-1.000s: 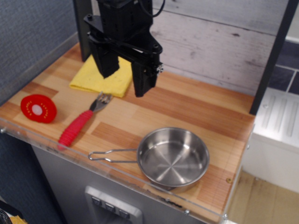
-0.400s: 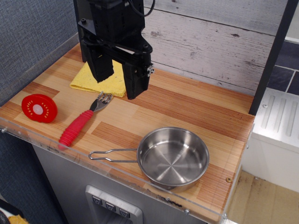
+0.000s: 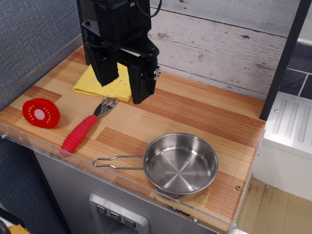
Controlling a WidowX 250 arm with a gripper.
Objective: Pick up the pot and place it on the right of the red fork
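The pot, a shallow shiny steel pan, sits at the front right of the wooden table, its wire loop handle pointing left. The red fork lies left of it, ribbed red handle toward the front edge, silver tines toward the back. My black gripper hangs open and empty above the table's back left, over the yellow cloth, right by the fork's tines in the picture and apart from the pot.
A yellow cloth lies at the back left under the gripper. A round red disc with a white centre lies at the far left. A clear rim edges the table front. A plank wall stands behind.
The gripper has moved a little left and to the front since one second ago; it has held still over the last half second. The pot and fork have not moved.
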